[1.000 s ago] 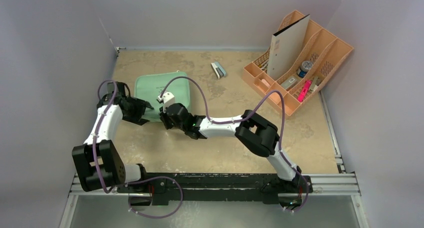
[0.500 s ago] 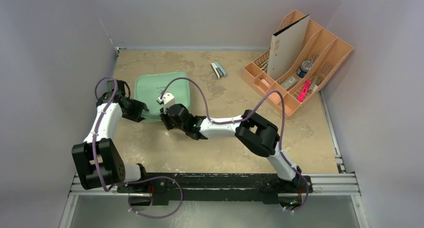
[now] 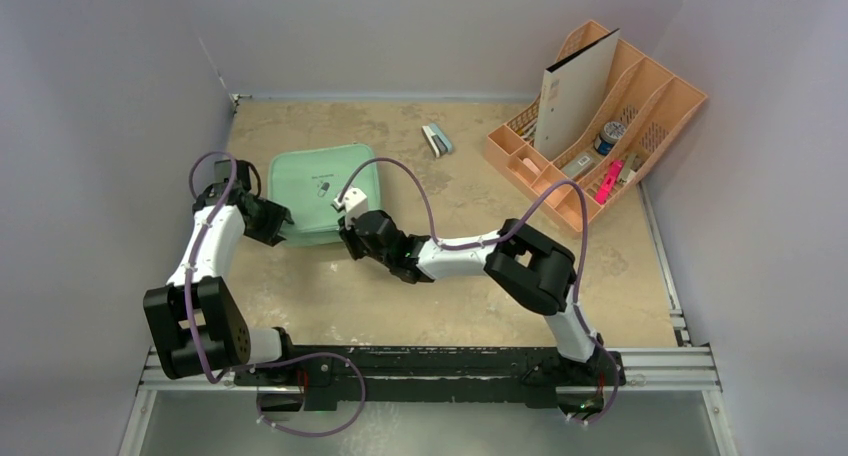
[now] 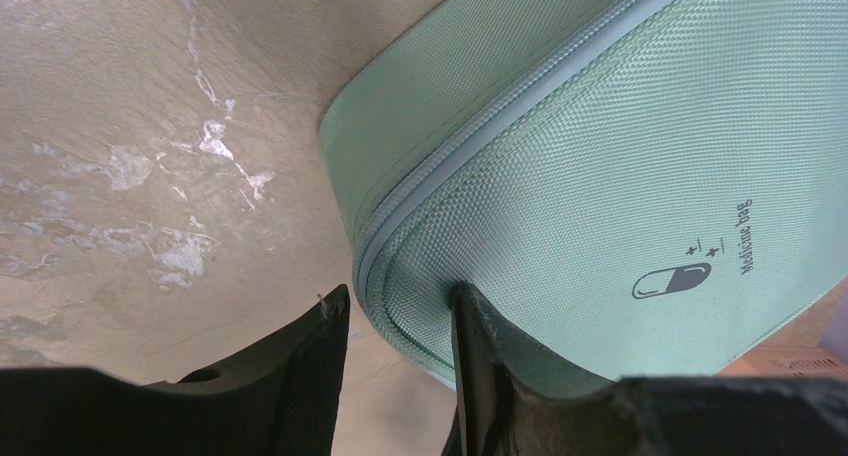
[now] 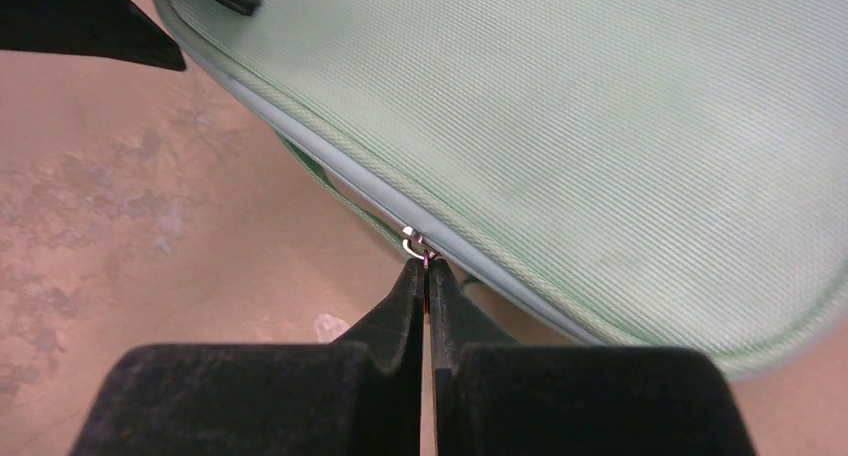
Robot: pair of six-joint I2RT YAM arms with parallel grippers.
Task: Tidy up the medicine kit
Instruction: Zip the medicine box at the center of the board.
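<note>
The mint-green medicine kit (image 3: pixel 318 188) lies flat on the left half of the table (image 3: pixel 330 296), towards the far side and well apart from the peach-orange desk organizer (image 3: pixel 655 111) at the far right. Its lid is down, w/ a pill logo (image 4: pixel 672 279) and "Medicine bag" printed on top.

The left gripper (image 3: pixel 281 219) sits at the kit's near-left corner. Its two fingers (image 4: pixel 310 366) straddle the lid's rim, still partly open, one pressing into the fabric top, the other at the side wall.

The right gripper (image 5: pixel 427 268) is at the kit's near edge, approx. mid-way along. Its tips are pressed together on the small metal zipper pull (image 5: pixel 413 242).
</note>
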